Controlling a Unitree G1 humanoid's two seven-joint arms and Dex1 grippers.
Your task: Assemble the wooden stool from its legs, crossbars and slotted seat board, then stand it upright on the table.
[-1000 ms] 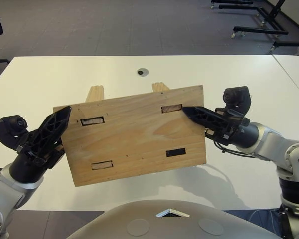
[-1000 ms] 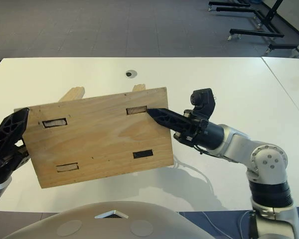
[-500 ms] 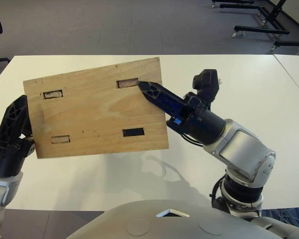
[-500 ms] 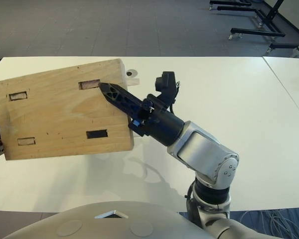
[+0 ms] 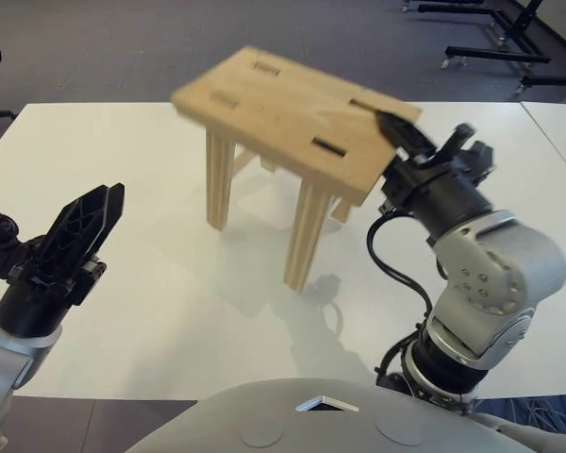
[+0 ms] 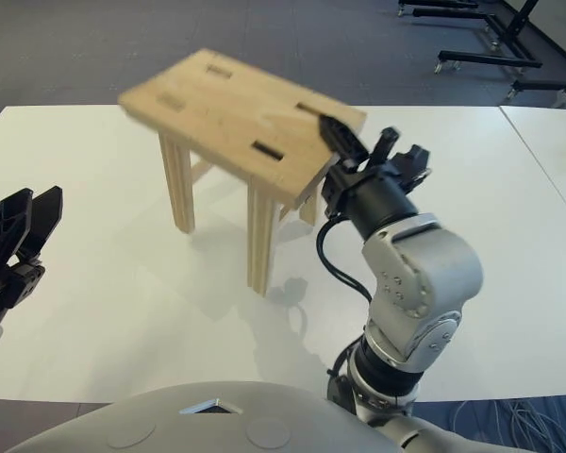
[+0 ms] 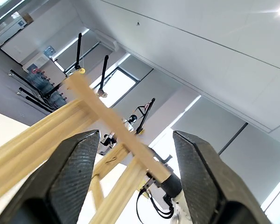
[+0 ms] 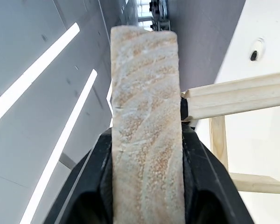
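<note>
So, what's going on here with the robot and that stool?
The robot's right hand is clamped on the seat edge of the stool. The stool is put together, seat up and legs down over the table, and a little tilted. Whether all its feet rest on the table cannot be told. The left hand is open, off to the side and apart from the stool.

Grey floor (image 5: 123, 47) behind; black wheeled stand bases (image 5: 491, 54) far right; 2nd table (image 5: 558, 118) adj.
</note>
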